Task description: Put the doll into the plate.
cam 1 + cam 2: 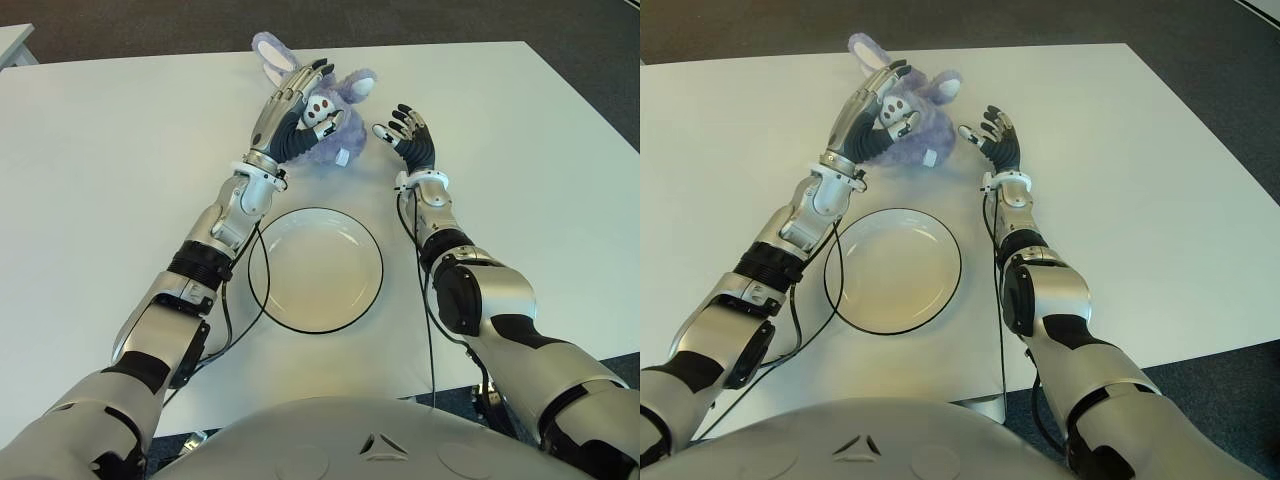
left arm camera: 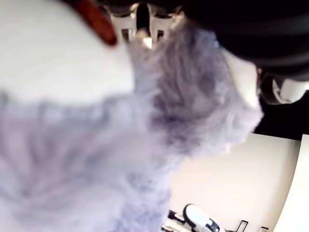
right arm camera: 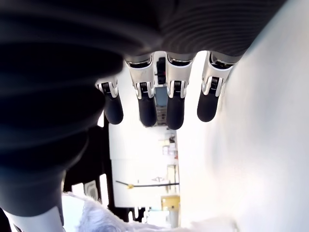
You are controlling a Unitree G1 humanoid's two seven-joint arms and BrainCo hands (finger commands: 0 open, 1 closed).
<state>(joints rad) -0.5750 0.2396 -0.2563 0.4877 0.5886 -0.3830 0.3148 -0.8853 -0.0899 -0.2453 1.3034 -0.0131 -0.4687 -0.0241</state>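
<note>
We see the doll (image 1: 335, 125), a lilac plush rabbit, lying on the white table (image 1: 110, 170) in the upper centre of the left eye view, above the plate (image 1: 315, 268) and apart from it. The left hand (image 1: 295, 110) covers much of the doll's body, so its outline is only partly visible. One long ear (image 1: 268, 55) projects toward the upper left of the frame and a second, shorter ear or limb (image 1: 362, 85) shows at the upper right. We read the doll's long axis as running from upper left to lower right, with the ear end pointing away from the robot, though the covering hand leaves this uncertain.

The left hand's fingers (image 1: 312, 72) extend over the top of the doll, and the thumb (image 1: 328, 125) curls against its front. In the left wrist view, blurred lilac fur (image 2: 96, 159) fills most of the frame, pressed close to the palm. We judge the hand to be open over the doll.

The right hand (image 1: 408, 135) shows just right of the doll, not touching it. In the right wrist view its fingers (image 3: 175, 104) are spread, slightly bent, and hold nothing.

The plate is white with a dark rim and sits in the centre of the frame between the two forearms. A black cable (image 1: 250, 290) crosses the plate's left edge.
</note>
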